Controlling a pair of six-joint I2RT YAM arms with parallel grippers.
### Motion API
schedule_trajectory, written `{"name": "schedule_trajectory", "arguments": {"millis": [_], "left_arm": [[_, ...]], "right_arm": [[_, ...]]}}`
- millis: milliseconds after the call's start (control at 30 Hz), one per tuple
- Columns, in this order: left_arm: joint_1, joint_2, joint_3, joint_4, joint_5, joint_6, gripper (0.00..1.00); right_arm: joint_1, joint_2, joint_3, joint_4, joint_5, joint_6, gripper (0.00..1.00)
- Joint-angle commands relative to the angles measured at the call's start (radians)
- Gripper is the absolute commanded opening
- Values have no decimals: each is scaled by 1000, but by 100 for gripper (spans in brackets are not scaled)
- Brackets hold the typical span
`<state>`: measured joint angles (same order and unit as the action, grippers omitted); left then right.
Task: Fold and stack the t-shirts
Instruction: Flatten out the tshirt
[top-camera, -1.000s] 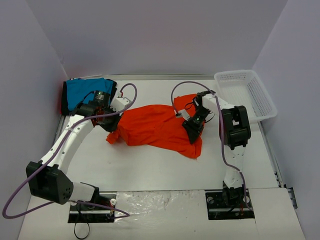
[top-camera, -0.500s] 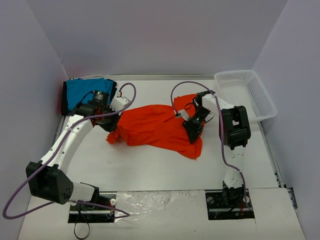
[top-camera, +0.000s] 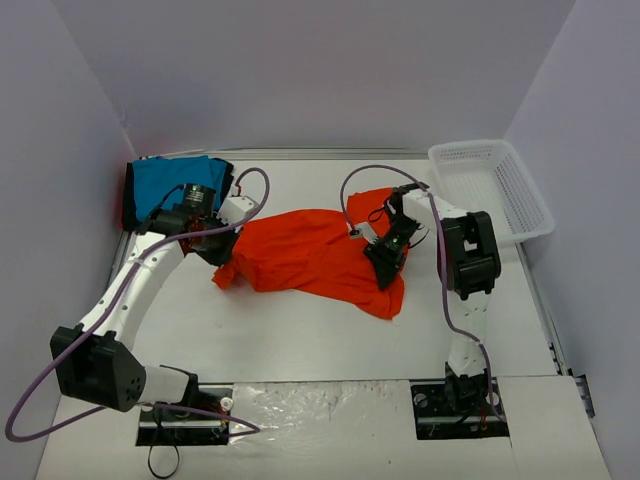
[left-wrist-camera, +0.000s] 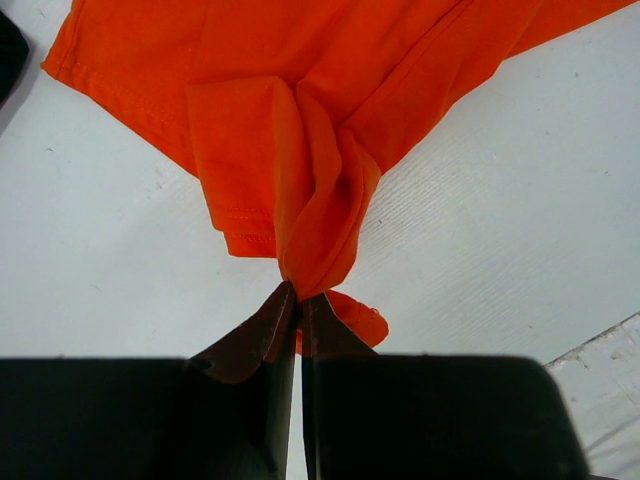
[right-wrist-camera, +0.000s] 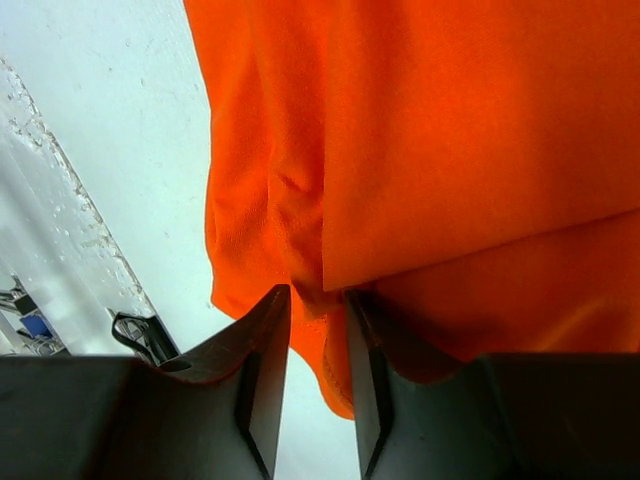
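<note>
The left claw (left-wrist-camera: 298, 292) is pinched tight on a gathered bunch of the orange-red shirt (left-wrist-camera: 300, 120), the hem and a sleeve edge fanning away from it toward twelve o'clock in its wrist view; the right claw (right-wrist-camera: 312, 300) is closed to a narrow gap with a fold of the same cloth caught between its fingers, the rest of the shirt filling that view above.

From overhead the left claw (top-camera: 222, 250) holds the shirt's end at about nine o'clock of the garment and the right claw (top-camera: 385, 262) its end at about four o'clock; between them the orange-red shirt (top-camera: 310, 255) lies across the middle of the worktop (top-camera: 300, 340) – rumpled, loosely doubled, its outline ragged rather than square.

At the ten o'clock corner the turquoise shirt (top-camera: 165, 185) sits folded, a dark edge of the black shirt (top-camera: 128, 208) showing under it; the basket (top-camera: 478, 146) stands at two o'clock, with nothing visible inside.

By my reading two shirts are folded and stacked – the third is mid-fold; it has to be squared into a neat packet, carried to the ten o'clock corner and laid on the turquoise one.
</note>
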<state>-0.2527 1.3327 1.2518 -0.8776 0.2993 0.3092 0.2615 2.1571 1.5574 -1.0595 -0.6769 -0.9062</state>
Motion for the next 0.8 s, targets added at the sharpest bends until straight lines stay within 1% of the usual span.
{"name": "schedule_trajectory", "arguments": {"millis": [0, 33, 167, 367, 533, 733, 767], "left_arm": [[12, -44, 0, 6, 14, -9, 2], [12, -44, -2, 8, 12, -10, 2], [13, -36, 1, 5, 12, -9, 2], [13, -38, 14, -3, 14, -12, 2], [13, -40, 35, -11, 0, -13, 2], [13, -29, 84, -20, -23, -18, 2], [13, -21, 112, -23, -26, -18, 2]], "right_arm": [[19, -3, -10, -57, -13, -7, 24], [21, -5, -8, -57, -13, -7, 22], [22, -5, -14, -46, 2, 6, 0], [21, -29, -22, -40, 16, 13, 0], [2, -101, 3, -37, 45, 47, 0], [-73, -189, 72, -39, 80, 93, 0], [-82, -200, 81, -39, 86, 108, 0]]}}
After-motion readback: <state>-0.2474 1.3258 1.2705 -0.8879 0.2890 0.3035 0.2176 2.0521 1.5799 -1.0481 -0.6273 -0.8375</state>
